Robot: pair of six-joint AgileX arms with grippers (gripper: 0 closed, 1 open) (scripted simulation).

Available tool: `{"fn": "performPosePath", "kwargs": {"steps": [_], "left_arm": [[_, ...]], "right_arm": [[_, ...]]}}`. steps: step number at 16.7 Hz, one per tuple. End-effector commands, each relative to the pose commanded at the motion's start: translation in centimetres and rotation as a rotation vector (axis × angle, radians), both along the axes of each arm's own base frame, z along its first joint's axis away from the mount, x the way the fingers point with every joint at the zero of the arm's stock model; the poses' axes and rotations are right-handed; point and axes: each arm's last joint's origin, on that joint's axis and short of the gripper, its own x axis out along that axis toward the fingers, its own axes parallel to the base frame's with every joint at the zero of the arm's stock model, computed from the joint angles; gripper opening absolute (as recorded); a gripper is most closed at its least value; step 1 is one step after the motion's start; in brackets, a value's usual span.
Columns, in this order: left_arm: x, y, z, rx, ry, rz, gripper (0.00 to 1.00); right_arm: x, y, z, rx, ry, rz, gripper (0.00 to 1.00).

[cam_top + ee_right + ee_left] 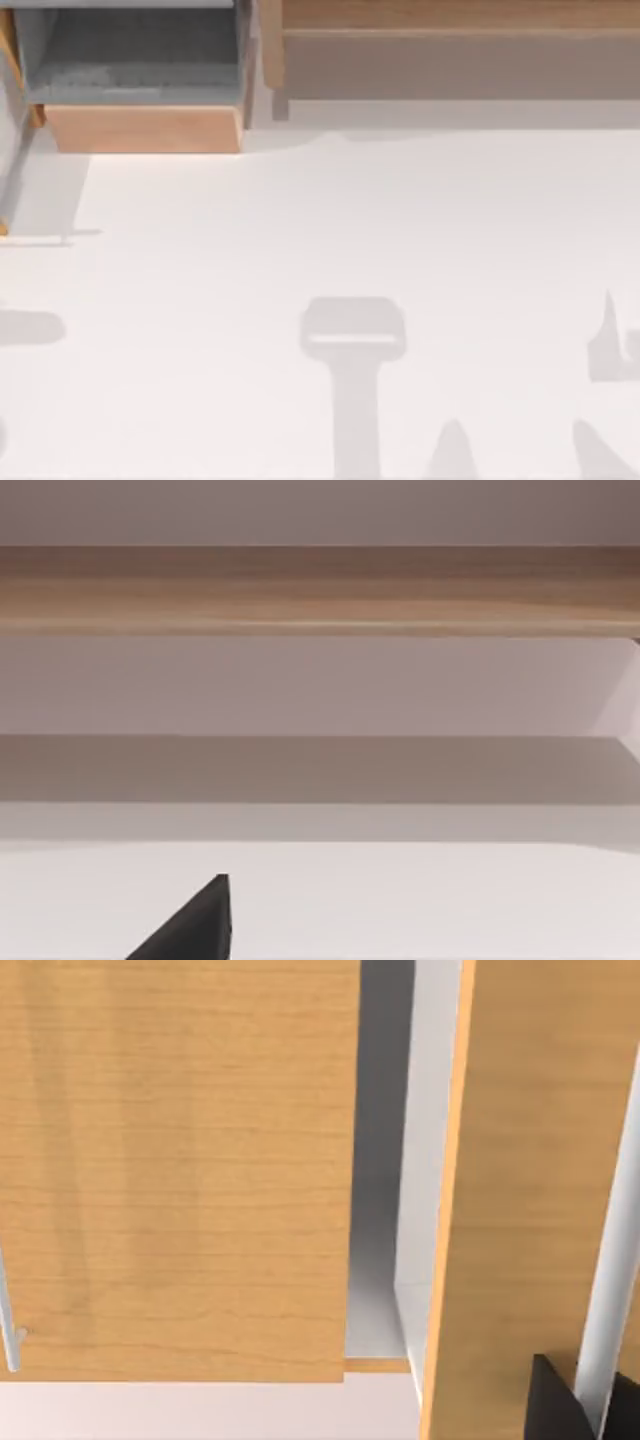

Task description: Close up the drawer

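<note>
The drawer (140, 75) stands pulled out at the table's far left, just its edge showing from above. Its light-brown front panel (145, 128) faces the table's front. In the left wrist view that wooden front (180, 1160) looms close, with a narrow grey gap beside it. A dark piece of my left gripper (560, 1405) shows at that picture's edge, its fingers on either side of the panel's bar handle. A dark tip of my right gripper (190, 930) hangs over the white table, well short of the cabinet.
The long wooden and beige cabinet body (450, 50) runs along the back right, and its wooden end (520, 1160) stands beside the open grey-floored cabinet. The white table (350, 220) stretches in front, with grey arm shadows (352, 340) near its front edge.
</note>
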Motion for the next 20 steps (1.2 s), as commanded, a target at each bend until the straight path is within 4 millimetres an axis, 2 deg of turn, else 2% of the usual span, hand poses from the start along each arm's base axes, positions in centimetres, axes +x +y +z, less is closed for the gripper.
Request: {"fn": "performPosePath", "kwargs": {"steps": [3,5,11,17,20], "left_arm": [[2.5,-0.1,0.0,-0.001,0.001,0.004,0.00],[3.5,-0.1,0.0,-0.001,0.002,0.007,0.00],[3.9,-0.2,-0.1,-0.006,0.007,0.004,0.00],[8.3,-0.2,-0.1,-0.006,0.007,0.002,0.00],[9.7,-0.3,-0.2,-0.006,0.008,0.007,0.00]], "right_arm": [[0.0,0.0,0.0,0.000,0.000,0.000,1.00],[0.0,0.0,0.0,0.000,0.000,0.000,1.00],[0.0,0.0,0.0,0.000,0.000,0.000,1.00],[0.0,0.0,0.0,0.000,0.000,0.000,1.00],[0.0,0.0,0.0,0.000,0.000,0.000,1.00]]}}
